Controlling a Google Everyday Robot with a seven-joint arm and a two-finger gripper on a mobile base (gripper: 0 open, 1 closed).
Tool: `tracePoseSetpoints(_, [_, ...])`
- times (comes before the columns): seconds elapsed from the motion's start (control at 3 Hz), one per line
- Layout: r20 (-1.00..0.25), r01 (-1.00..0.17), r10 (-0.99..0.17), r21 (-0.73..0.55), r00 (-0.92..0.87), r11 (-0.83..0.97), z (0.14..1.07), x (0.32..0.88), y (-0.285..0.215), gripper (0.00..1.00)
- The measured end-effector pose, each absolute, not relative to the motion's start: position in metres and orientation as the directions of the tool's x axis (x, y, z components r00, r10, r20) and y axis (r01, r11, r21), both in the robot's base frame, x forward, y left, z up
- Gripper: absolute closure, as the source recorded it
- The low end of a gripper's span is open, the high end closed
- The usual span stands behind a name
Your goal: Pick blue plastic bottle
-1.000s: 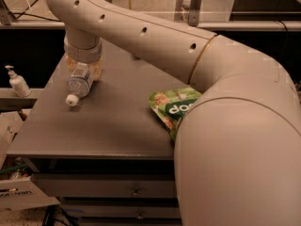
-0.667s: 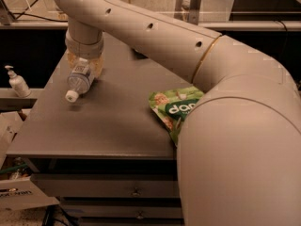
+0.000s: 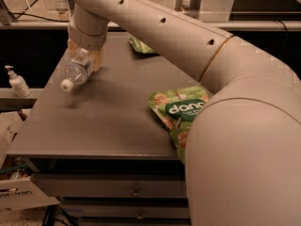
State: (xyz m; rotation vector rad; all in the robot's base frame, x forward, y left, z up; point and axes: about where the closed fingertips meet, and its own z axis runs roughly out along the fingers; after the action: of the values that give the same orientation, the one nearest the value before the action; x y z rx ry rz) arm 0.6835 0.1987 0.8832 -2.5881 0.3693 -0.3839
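Well, nearest you the robot's arm [image 3: 244, 149] fills the right foreground, and its bulk covers one corner of the green snack bag [image 3: 181, 112] lying flat on the desk [image 3: 103, 126]. Take that bag as your marker. Well to its left and farther back, the pincer [image 3: 85, 58] hangs from above, pinching the blue plastic bottle [image 3: 77, 70] around its body. The bottle is tilted, with its white cap [image 3: 67, 84] pointing down and away from the bag. It looks clear of the desk, so I judge the lift to be under way.

To do this well, hold the pinch firm and rise straight up. A smooth, tilted bottle could slide out cap first if you swing or loosen. A second green bag [image 3: 140, 44] lies beyond your marker, near the desk's far edge. Avoid sweeping that way.
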Motion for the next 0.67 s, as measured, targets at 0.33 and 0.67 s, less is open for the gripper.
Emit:
tracePoseSetpoints(0.33, [0.166, -0.236, -0.392, -0.57, 0.905, -0.787, 0.9, 0.694, 0.196, 1.0])
tracePoseSetpoints(0.67, [0.124, -0.274, -0.455, -0.652, 0.882, -0.707, 0.922, 0.701, 0.181, 1.0])
